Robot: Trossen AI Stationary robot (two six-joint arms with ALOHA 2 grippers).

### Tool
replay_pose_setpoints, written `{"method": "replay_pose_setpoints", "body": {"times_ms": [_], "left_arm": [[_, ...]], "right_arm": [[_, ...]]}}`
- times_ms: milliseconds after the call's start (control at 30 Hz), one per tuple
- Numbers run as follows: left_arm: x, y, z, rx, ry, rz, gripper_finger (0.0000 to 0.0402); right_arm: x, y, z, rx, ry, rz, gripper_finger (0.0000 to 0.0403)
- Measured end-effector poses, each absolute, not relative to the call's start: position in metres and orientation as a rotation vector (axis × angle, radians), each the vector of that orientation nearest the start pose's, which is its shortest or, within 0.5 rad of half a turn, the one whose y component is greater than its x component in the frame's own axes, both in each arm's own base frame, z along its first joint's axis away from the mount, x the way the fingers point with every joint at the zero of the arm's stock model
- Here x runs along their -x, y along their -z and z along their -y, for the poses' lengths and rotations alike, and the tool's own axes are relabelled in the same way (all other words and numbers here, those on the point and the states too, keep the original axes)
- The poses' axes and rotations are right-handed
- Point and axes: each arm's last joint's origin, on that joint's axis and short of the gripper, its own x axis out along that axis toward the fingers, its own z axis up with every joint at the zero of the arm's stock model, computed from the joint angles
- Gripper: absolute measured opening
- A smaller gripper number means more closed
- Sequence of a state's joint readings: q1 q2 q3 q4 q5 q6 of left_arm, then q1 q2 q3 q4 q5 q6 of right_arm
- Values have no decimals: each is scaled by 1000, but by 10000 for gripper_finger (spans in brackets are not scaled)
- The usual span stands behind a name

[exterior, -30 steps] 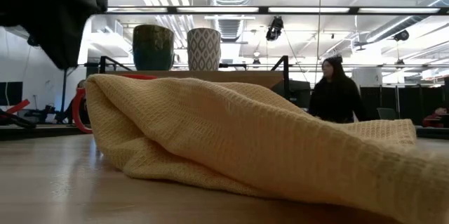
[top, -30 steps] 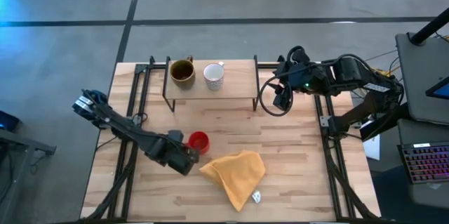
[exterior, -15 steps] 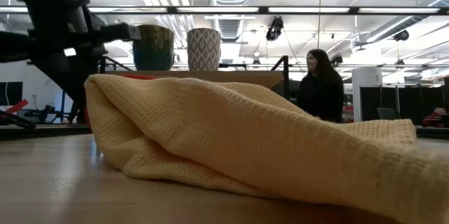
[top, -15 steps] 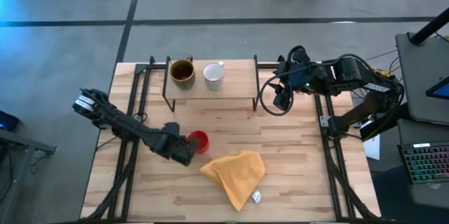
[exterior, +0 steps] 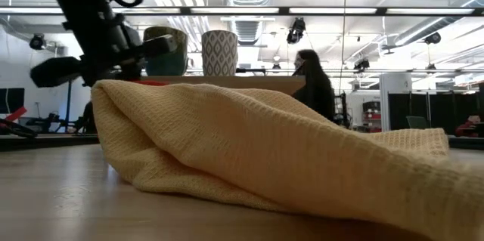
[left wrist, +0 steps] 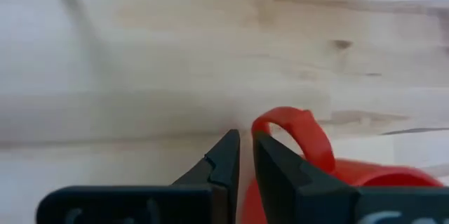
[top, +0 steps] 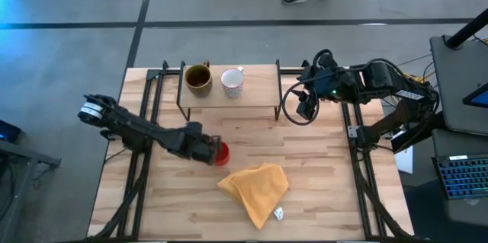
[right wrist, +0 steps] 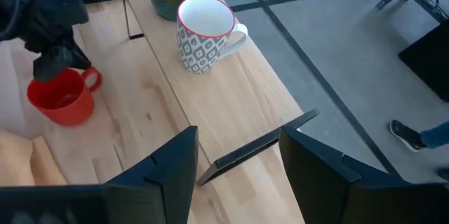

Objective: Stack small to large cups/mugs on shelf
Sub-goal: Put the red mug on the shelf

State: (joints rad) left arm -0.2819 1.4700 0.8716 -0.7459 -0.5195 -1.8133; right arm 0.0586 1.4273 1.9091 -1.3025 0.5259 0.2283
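The left claw (top: 210, 150), its fingers nearly together, hung at the red mug's (top: 219, 154) handle mid-tabletop, likely lining up a handle grasp. The right claw (right wrist: 235, 157) waited, fingers apart, by the shelf (top: 259, 87).

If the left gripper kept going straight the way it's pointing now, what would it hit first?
Most likely the red mug. The left gripper sits right beside it with its fingers nearly shut, next to the mug's handle. Whether they touch already is unclear.
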Motion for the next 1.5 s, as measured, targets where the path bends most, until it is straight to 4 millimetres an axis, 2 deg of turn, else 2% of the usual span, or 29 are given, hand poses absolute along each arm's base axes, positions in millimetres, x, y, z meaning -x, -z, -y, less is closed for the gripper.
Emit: {"method": "replay_pose_setpoints", "body": {"times_ms": [333,500,700,1033,1133,1233,1500], "left_arm": [[-251,-192,46,946,-1105,-628,28],[-249,-195,45,930,-1105,-603,28],[-243,-207,43,917,-1066,-594,28],[-231,-235,49,1102,-905,-636,28],[-228,-238,53,1154,-886,-658,30],[-226,-243,58,1202,-849,-685,48],[-220,-260,70,1293,-781,-725,141]], "right_arm": [[-235,-464,1,26,527,-736,194],[-235,-464,1,27,527,-736,194],[-235,-464,1,28,527,-736,194],[-233,-465,1,26,527,-731,194],[-230,-466,1,22,528,-724,194],[-229,-468,2,25,543,-713,194],[-227,-469,3,39,577,-702,194]]}}
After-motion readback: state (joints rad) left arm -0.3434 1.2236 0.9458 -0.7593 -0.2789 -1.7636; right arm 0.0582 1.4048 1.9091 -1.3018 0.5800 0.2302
